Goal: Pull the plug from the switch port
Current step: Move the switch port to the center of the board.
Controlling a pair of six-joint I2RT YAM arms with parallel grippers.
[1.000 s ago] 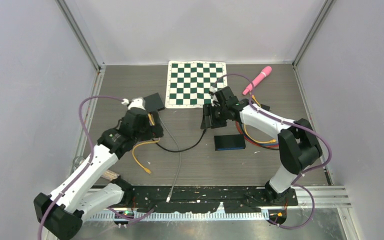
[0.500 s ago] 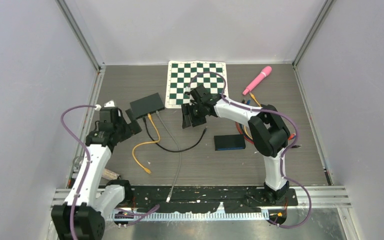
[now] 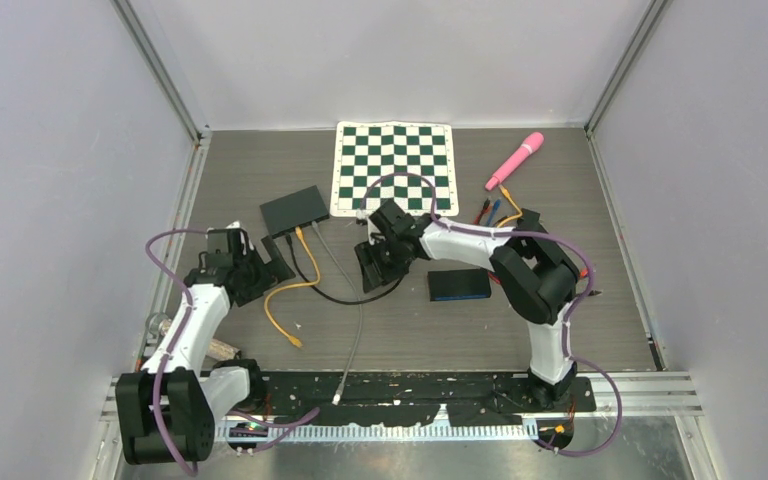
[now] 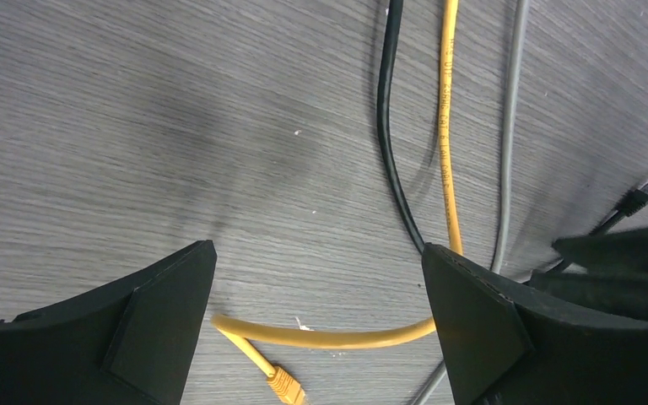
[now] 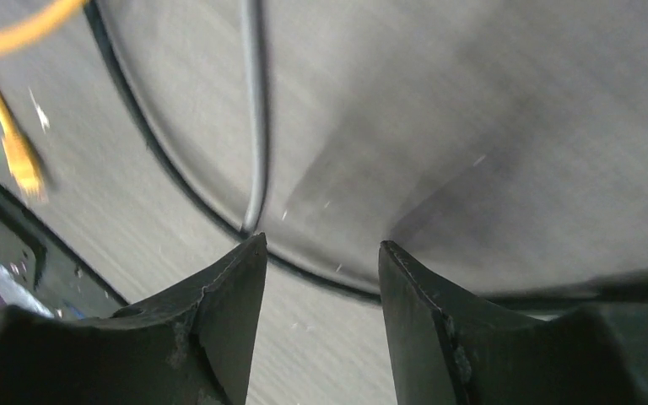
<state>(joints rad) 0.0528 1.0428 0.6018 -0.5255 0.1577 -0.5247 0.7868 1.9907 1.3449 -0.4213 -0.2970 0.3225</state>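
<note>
The black switch (image 3: 295, 211) lies left of centre, with a yellow cable (image 3: 305, 250), a black cable (image 3: 345, 297) and a grey cable (image 3: 358, 320) running into its near edge. My left gripper (image 3: 265, 272) hovers just near-left of the switch, open and holding nothing. In the left wrist view, a loop of the yellow cable (image 4: 443, 152) and its loose yellow plug (image 4: 287, 388) lie on the table below my left gripper (image 4: 318, 251). My right gripper (image 3: 372, 266) is open over the black cable (image 5: 177, 181) and grey cable (image 5: 256, 126), gripping nothing (image 5: 321, 245).
A green chessboard mat (image 3: 394, 165) lies at the back, a pink handle (image 3: 516, 158) at the back right. A blue-edged black box (image 3: 459, 284) sits by the right arm, beside a bundle of coloured cables (image 3: 505, 275). The black cable's loose plug (image 4: 644, 192) rests near the right gripper.
My left gripper has pulled back from the switch toward the near left, uncovering it. My right gripper has swung left and nearer, off the chessboard's edge to above the cables.
</note>
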